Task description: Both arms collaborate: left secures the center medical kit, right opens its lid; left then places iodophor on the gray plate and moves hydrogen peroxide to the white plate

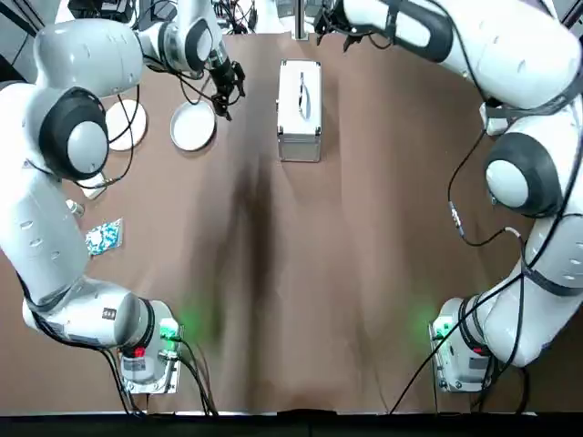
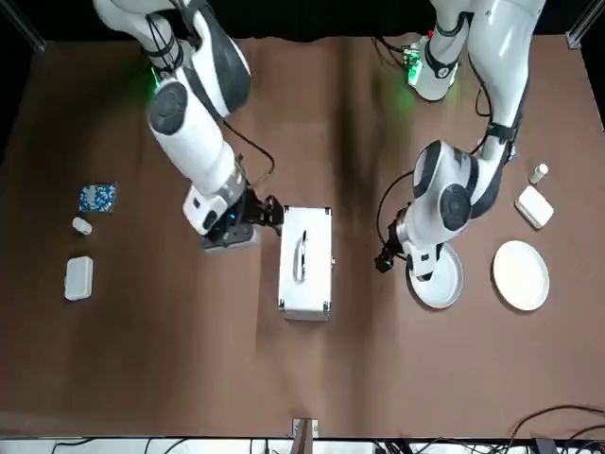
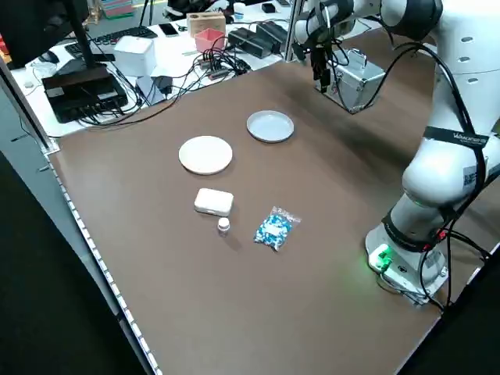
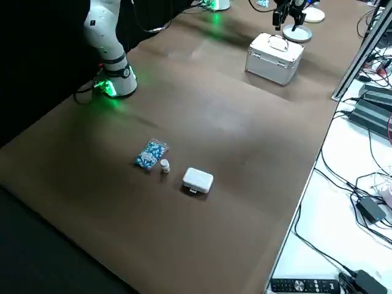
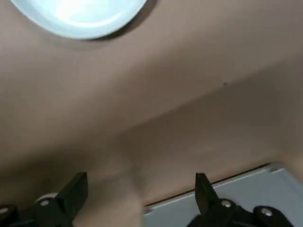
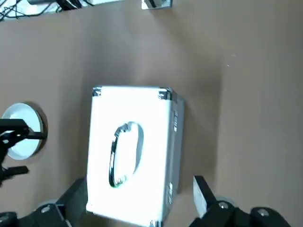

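Left pincer (image 1: 228,86): open, empty, nearer arm.
Kit (image 1: 300,109): closed, at its 3 o'clock, long axis 12–6.
Right pincer (image 2: 269,213): open, kit's far side.

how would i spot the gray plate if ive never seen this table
Find the closed silver case at the middle of the table's far end. On the robot's left of it lie two round dishes; the gray plate is the nearer one, glossy with a raised rim, unlike the flat matte white plate beyond.

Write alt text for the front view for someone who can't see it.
A closed silver medical kit with a slim handle stands mid-table on brown cloth, a robot arm on each side. The right claw is beside its far end; the left claw hangs by the gray plate, the white plate beyond it.
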Tool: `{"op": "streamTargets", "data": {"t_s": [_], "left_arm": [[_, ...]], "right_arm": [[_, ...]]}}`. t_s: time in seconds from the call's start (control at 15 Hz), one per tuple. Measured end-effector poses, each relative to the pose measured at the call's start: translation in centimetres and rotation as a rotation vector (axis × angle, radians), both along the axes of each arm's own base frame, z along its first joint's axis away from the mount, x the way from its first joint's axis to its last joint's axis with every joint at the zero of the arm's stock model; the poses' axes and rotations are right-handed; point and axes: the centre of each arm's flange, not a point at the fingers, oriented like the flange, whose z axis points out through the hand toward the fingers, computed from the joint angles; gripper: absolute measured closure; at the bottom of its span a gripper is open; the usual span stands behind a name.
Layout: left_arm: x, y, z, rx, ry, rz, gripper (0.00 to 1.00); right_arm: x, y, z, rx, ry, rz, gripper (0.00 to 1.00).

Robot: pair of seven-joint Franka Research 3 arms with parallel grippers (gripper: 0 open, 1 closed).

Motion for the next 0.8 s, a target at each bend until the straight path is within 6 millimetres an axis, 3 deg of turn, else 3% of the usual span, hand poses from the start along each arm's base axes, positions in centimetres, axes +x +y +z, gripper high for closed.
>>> {"op": "streamTargets", "data": {"t_s": [0.4, 0.53, 0.8], "left_arm": [[1.6, -4.0, -2.1, -0.022, 0.020, 0.391, 0.00], [2.6, -4.2, -3.0, -0.026, 0.040, 0.472, 0.00], [4.0, -6.3, -4.9, -0.041, 0.073, 0.574, 0.00]], "right_arm": [[-1.0, 5.7, -6.5, 0.015, -0.028, 0.010, 0.02], [-1.5, 6.8, -8.2, 0.008, -0.020, 0.019, 0.04], [-1.9, 7.6, -9.5, 0.003, -0.011, 0.020, 0.10]]}}
